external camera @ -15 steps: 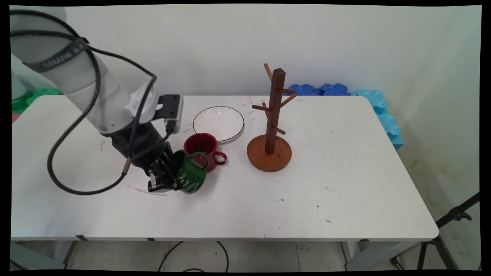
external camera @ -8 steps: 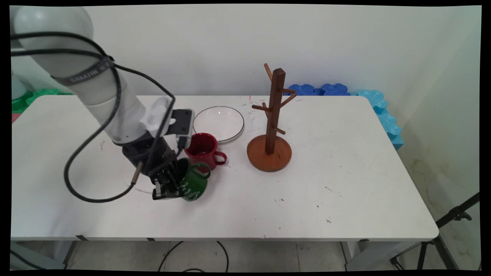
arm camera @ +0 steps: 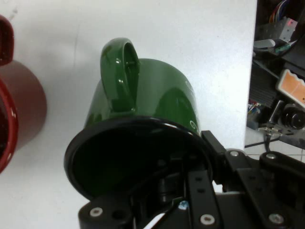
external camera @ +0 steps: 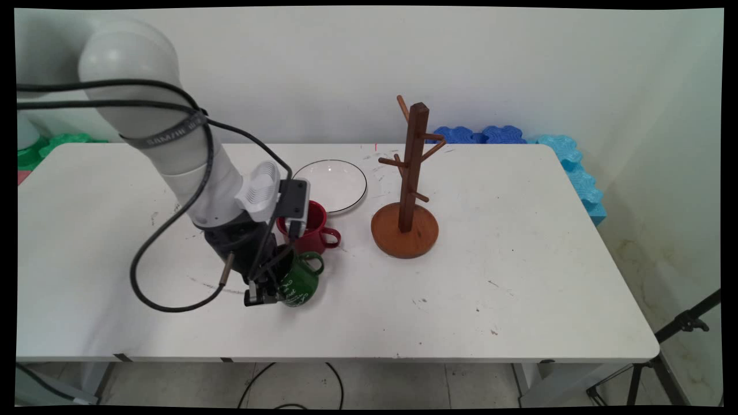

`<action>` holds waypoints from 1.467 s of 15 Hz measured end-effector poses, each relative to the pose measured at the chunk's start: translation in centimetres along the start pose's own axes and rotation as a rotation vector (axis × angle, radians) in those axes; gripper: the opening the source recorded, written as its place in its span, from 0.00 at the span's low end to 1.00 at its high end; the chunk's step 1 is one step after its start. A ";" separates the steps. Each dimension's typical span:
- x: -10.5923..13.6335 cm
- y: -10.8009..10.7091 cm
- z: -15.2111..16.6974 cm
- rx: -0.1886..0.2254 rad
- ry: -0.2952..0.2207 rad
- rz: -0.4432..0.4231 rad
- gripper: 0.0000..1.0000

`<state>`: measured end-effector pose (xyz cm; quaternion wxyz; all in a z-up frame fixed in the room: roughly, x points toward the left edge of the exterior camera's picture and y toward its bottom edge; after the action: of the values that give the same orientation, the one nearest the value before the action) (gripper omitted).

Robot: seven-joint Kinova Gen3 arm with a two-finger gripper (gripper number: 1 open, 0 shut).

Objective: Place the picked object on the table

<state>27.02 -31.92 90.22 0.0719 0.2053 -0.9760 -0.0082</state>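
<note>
1 green mug (external camera: 298, 283) is pinched at its rim by the end effector (external camera: 266, 295), 1 finger inside it; both have moved down over the last second, the mug tilted. Bare counter (external camera: 519, 276) lies to its right and near side. Just behind stands a red mug (external camera: 308, 226), then a white plate (external camera: 337, 183) and wooden mug tree (external camera: 409, 190).

The gripper (external camera: 266, 295) is clamped on the rim of the green mug (external camera: 298, 283), one finger inside the mug and one outside. The mug is tilted, its handle toward the red mug (external camera: 308, 222) just behind it. A white plate (external camera: 334, 184) lies behind the red mug. A wooden mug tree (external camera: 406, 190) stands upright to the right on the desk (external camera: 519, 276).
</note>
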 end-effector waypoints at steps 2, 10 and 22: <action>0.3 -0.1 0.5 0.002 -0.008 0.001 0.00; 1.8 -0.3 2.1 0.006 0.000 -0.016 0.00; 3.0 -0.6 3.4 0.007 0.037 -0.049 1.00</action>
<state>24.04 -33.71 87.21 0.0889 0.2295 -0.9692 -0.0026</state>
